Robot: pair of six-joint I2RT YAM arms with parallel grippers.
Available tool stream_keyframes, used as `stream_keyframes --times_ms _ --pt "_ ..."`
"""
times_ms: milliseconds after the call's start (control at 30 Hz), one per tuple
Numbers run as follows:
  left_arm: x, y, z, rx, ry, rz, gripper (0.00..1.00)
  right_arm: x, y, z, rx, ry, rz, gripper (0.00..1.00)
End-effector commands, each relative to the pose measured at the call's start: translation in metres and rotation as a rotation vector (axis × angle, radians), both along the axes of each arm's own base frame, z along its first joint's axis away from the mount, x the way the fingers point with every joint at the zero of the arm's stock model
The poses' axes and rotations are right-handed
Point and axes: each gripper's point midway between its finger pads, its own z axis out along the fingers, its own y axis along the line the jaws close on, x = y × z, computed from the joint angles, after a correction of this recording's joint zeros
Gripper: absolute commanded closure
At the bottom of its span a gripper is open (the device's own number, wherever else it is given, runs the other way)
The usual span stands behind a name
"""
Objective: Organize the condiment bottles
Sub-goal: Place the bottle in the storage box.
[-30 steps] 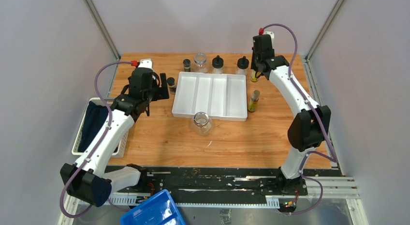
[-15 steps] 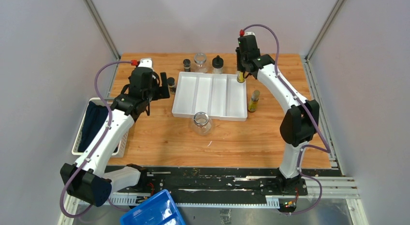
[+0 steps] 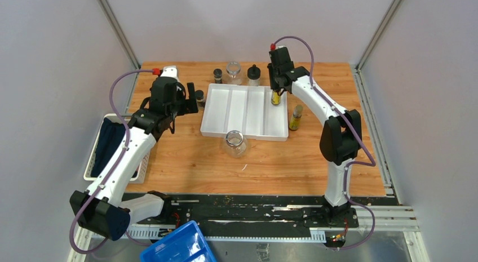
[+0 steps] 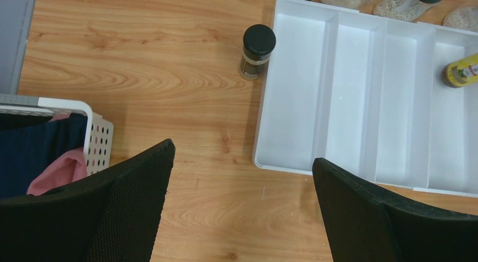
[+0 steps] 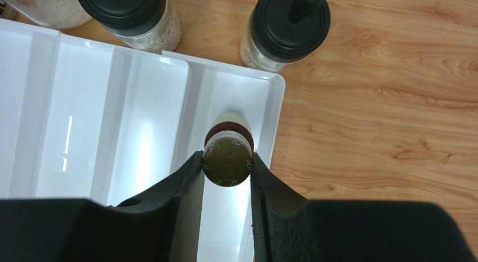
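Note:
My right gripper [image 5: 227, 161] is shut on the cap of a slim yellow oil bottle [image 5: 227, 155], upright in the rightmost compartment of the white divided tray [image 3: 217, 112]; I cannot tell if it touches the floor. It also shows in the top view [image 3: 275, 97]. The second oil bottle [image 3: 295, 117] stands right of the tray. Two black-capped bottles [image 5: 128, 11] [image 5: 290, 25], a glass jar [image 3: 233, 72] and a dark shaker [image 3: 218, 75] stand behind the tray. Another shaker [image 4: 257, 48] stands at its left. A second jar [image 3: 235, 143] sits in front. My left gripper [image 4: 242, 156] is open over bare wood.
A white perforated basket [image 3: 96, 160] with dark and pink cloth sits at the table's left edge, close to my left arm. A blue bin [image 3: 177, 246] is below the near edge. Grey walls enclose the table on three sides.
My right gripper has carried the oil bottle left from the back right of the table to the tray's rightmost compartment. The left arm has barely moved.

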Motion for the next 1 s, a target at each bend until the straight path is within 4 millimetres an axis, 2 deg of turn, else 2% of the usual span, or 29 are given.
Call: stream_keyframes --times_ms 0,967 --pt "0.004 -0.003 0.012 -0.022 -0.03 -0.005 0.0 0.009 0.019 0.019 0.017 -0.061 0.043 1.0" --pt "0.003 -0.004 -0.009 -0.008 0.015 -0.015 0.0 0.01 0.018 -0.014 0.017 -0.025 0.01 1.0"
